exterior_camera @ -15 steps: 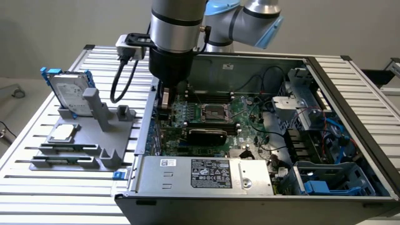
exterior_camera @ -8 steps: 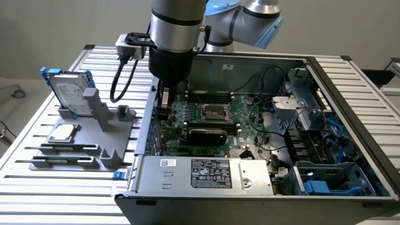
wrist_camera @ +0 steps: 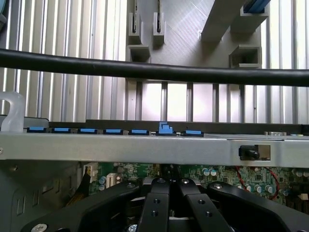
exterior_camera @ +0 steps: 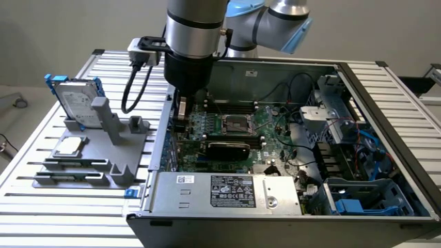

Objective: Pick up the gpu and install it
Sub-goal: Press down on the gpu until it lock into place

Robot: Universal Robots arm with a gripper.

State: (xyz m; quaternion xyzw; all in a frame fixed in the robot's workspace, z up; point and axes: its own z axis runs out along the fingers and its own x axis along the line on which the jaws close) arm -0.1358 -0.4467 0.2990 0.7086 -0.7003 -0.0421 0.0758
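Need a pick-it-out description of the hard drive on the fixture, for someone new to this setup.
Find the open computer case; beside it, on the exterior view's left, sits a grey fixture. At its far end stands the hard drive: silver, upright, blue-framed, unlike the small square chip lying flat nearby.

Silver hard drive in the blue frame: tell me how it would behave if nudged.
The silver hard drive stands on edge in the grey holder, so it probably tips rather than slides. Its metal casing looks rigid and likely heavy for its size.
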